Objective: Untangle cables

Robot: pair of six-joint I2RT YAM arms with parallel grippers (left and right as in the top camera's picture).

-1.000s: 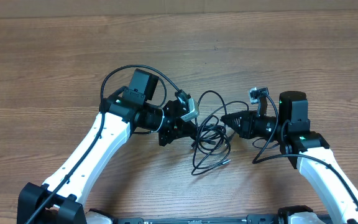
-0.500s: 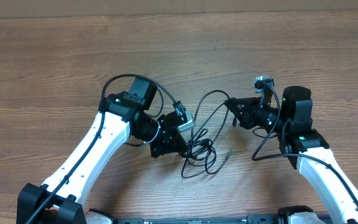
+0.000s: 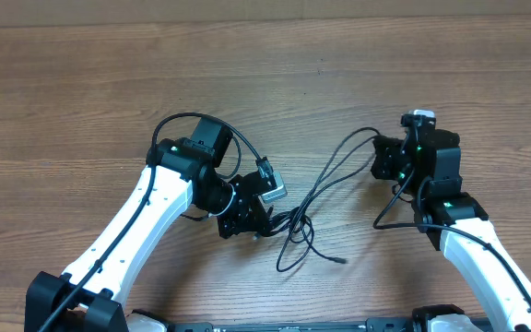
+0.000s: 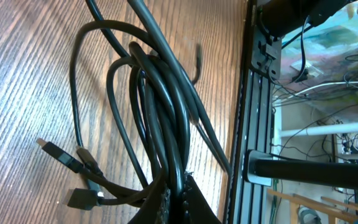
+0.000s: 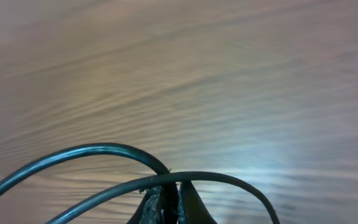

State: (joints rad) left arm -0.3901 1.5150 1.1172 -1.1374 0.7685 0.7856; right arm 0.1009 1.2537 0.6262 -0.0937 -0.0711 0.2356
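Note:
The cables (image 3: pixel 304 221) are thin black cords, tangled in loops in the middle of the wooden table. My left gripper (image 3: pixel 258 219) is shut on the bundle at its left end; in the left wrist view several looped cords (image 4: pixel 160 124) run into my jaws (image 4: pixel 180 199), with small plug tips (image 4: pixel 73 165) hanging above the wood. My right gripper (image 3: pixel 381 159) is shut on a cable, lifting two long strands (image 3: pixel 339 161) up and right from the tangle. In the right wrist view the cable (image 5: pixel 135 168) arcs across my closed jaws (image 5: pixel 173 202). A free plug end (image 3: pixel 339 261) lies near the front.
The wooden table (image 3: pixel 81 83) spreads all round. Thicker black cables (image 3: pixel 390 217) fixed to the arms loop over the left wrist (image 3: pixel 201 124) and hang by the right arm. The table's front edge with a black rail (image 4: pixel 260 93) shows in the left wrist view.
My right gripper has pulled up and to the right with its cable, stretching two strands out of the tangle. My left gripper has shifted slightly down-left, still holding the bundle, which has grown smaller.

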